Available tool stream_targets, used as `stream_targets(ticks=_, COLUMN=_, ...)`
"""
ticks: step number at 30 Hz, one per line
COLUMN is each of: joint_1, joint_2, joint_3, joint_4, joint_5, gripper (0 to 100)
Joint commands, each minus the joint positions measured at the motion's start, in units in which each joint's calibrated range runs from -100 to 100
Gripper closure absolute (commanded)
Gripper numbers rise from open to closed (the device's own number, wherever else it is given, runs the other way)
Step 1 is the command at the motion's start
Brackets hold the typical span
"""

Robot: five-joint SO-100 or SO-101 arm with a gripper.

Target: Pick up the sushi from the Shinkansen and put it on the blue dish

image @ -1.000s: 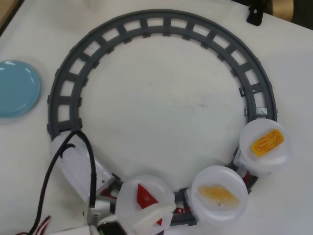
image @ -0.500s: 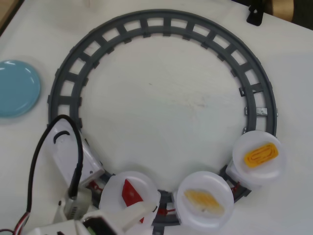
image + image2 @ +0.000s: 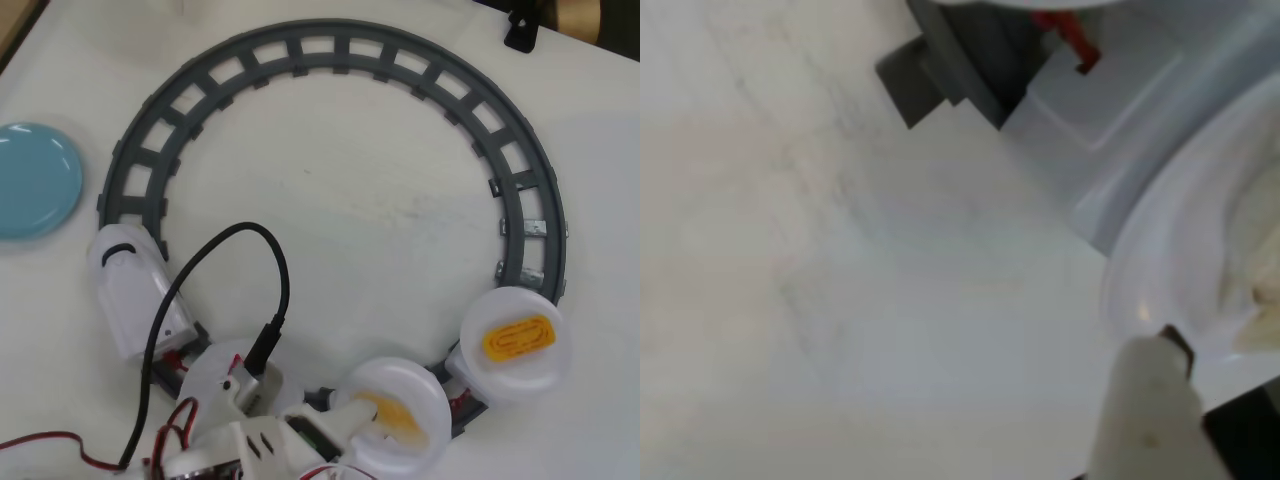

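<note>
1. Looking down in the overhead view, I am seeing the gripper (image 3: 372,418) reaching over the middle white plate (image 3: 400,385) at 6 o'clock on the track (image 3: 330,52), covering part of the sushi (image 3: 402,415). The Shinkansen (image 3: 130,290) is sitting at 8 o'clock, the blue dish (image 3: 35,180) at 9 o'clock off the ring.
2. In the wrist view, one finger (image 3: 1150,400) is touching the plate rim (image 3: 1140,270); I cannot tell how the jaws are standing.

The white plastic two-finger pincer (image 3: 365,420) enters low from the bottom edge of the overhead view, a black cable looping behind its wrist; its opening cannot be told.
</note>
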Motion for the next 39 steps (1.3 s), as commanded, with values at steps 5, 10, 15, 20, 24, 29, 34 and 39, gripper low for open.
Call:
stream_targets(ticks=5, joint_1=-2.60, joint_2=2.76, joint_3=-6.71, joint_4=-0.38, joint_5=-0.45, gripper=72)
stream_targets(ticks=10, joint_1=-5.16, joint_2=2.85, joint_3=-5.90, joint_4=-0.38, joint_5=-0.51, gripper=72)
stream_targets(ticks=15, joint_1=-5.24, joint_2=2.85, joint_3=-4.00, joint_4=-0.47, joint_5=-1.13, gripper=72)
stream_targets(ticks=20, joint_1=-5.24, joint_2=2.85, joint_3=-0.22, joint_4=-0.47, joint_5=-1.19, gripper=72)
stream_targets(ticks=24, joint_1=-4.98, joint_2=2.76, joint_3=4.11, joint_4=-0.38, joint_5=-1.19, gripper=72)
stream_targets(ticks=29, joint_1=-4.72, joint_2=2.76, joint_3=7.45, joint_4=-0.38, joint_5=-1.19, gripper=72)
stream_targets(ticks=34, joint_1=-5.33, joint_2=2.76, joint_3=8.53, joint_4=-0.55, joint_5=-1.19, gripper=74)
stream_targets(ticks=39, joint_1=-5.42, joint_2=2.68, joint_3=7.63, joint_4=-0.55, joint_5=-1.19, gripper=92)
